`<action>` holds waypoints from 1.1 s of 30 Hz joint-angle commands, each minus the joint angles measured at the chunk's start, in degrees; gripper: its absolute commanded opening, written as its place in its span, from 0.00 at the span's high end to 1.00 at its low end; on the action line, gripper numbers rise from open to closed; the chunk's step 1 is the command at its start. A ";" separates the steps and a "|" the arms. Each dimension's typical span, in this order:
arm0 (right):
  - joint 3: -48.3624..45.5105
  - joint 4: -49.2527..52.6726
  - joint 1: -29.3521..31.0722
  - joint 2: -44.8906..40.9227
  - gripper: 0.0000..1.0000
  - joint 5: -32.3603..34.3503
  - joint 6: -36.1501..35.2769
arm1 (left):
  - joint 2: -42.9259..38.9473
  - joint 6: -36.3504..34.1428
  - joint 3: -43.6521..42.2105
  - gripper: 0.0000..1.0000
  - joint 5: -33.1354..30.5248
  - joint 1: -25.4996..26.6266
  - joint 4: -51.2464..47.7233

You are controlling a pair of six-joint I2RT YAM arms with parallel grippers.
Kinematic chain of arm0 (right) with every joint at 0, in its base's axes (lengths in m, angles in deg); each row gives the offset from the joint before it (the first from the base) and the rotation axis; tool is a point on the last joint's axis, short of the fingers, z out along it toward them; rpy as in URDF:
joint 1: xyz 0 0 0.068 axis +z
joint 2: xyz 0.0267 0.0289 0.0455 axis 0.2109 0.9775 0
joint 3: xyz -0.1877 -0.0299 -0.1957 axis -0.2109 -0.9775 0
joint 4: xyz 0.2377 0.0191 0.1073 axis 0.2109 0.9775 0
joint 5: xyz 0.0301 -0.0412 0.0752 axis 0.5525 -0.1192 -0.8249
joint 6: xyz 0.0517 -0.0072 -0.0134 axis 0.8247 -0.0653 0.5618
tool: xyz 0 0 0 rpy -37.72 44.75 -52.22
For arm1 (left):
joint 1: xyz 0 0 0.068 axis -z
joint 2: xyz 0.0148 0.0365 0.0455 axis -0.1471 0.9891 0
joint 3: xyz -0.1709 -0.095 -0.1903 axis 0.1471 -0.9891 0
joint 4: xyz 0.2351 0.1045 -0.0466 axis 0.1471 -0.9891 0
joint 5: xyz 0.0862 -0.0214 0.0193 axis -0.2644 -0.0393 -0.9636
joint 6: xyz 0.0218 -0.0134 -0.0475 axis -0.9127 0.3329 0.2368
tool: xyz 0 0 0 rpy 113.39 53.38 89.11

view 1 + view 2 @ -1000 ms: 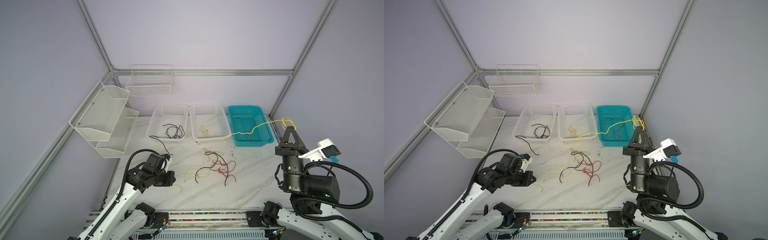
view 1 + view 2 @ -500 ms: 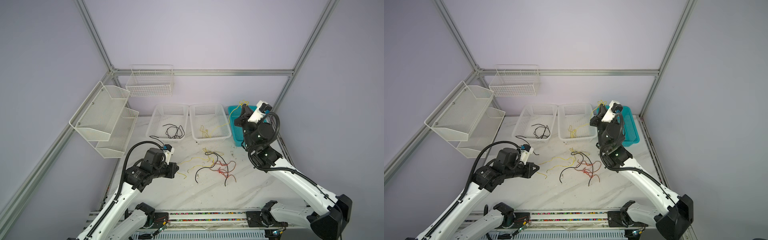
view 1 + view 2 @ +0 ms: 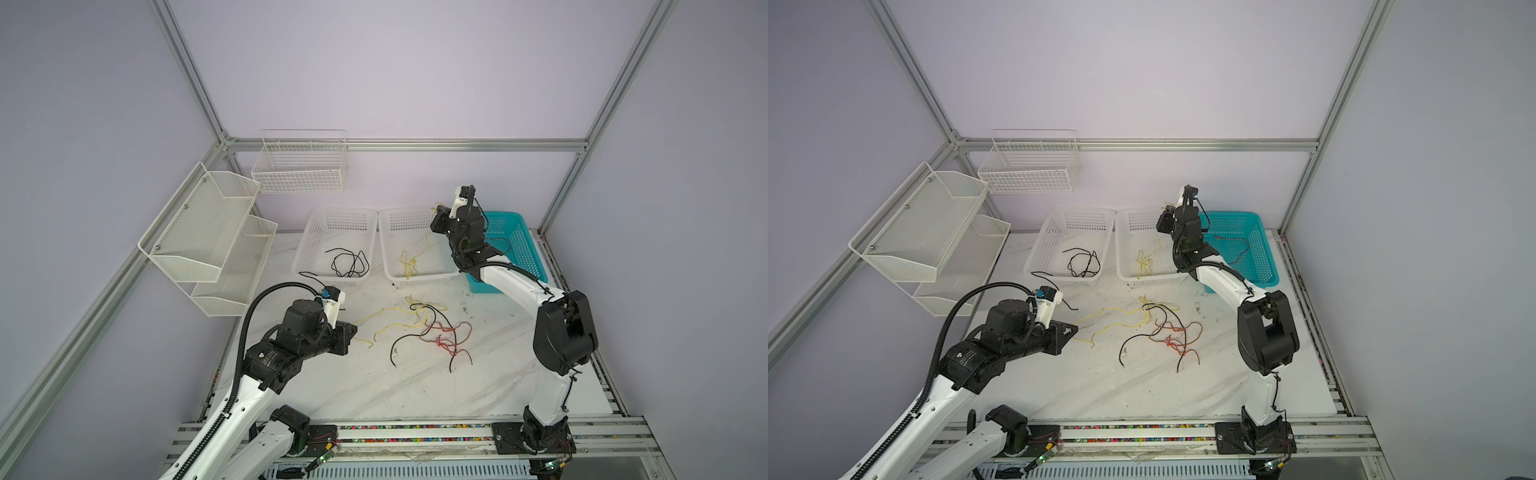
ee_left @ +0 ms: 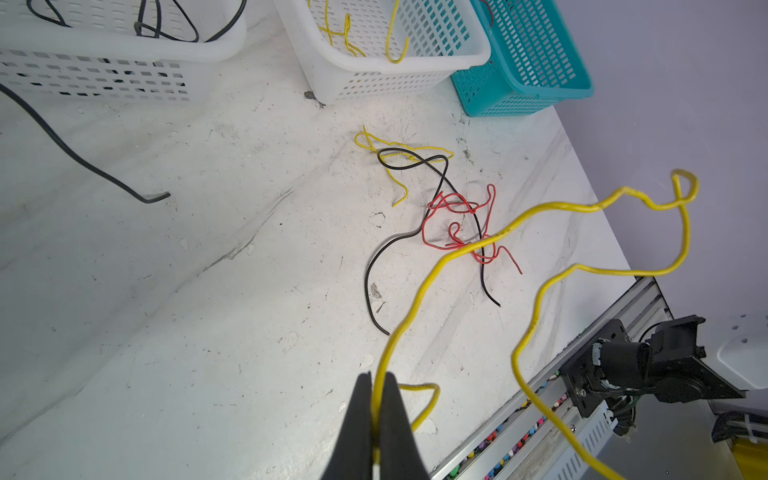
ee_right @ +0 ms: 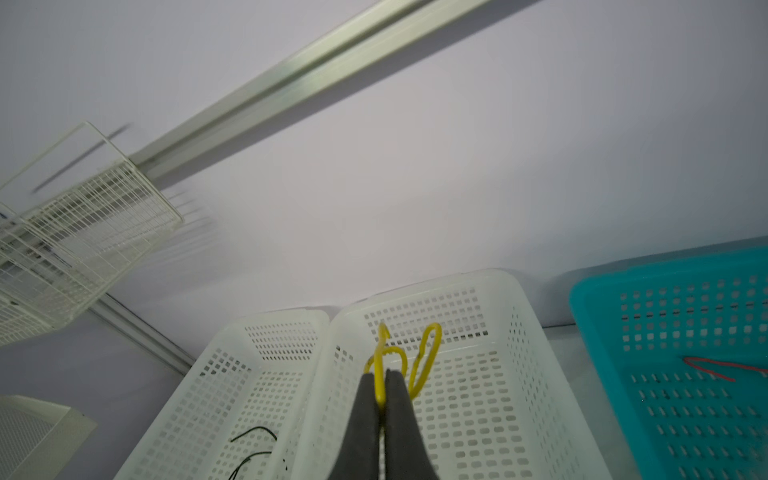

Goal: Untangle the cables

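We count three baskets; left end effector clamps one yellow cable; right end effector clamps a second yellow cable.

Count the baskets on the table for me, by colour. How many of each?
White baskets: 2
Blue-green basket: 1
Total: 3
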 commanded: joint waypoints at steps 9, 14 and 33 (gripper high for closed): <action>2.97 5.95 -1.28 0.89 0.40 -6.59 2.23 | 6.41 1.63 6.09 1.00 -1.61 -0.39 5.61; 1.48 8.11 -1.50 -4.39 0.32 -5.53 2.80 | 18.89 1.78 19.00 1.00 -3.41 -0.43 3.43; -30.75 7.78 -1.55 -56.60 0.29 1.06 6.78 | 76.55 5.42 83.71 1.00 -1.06 -1.53 -6.74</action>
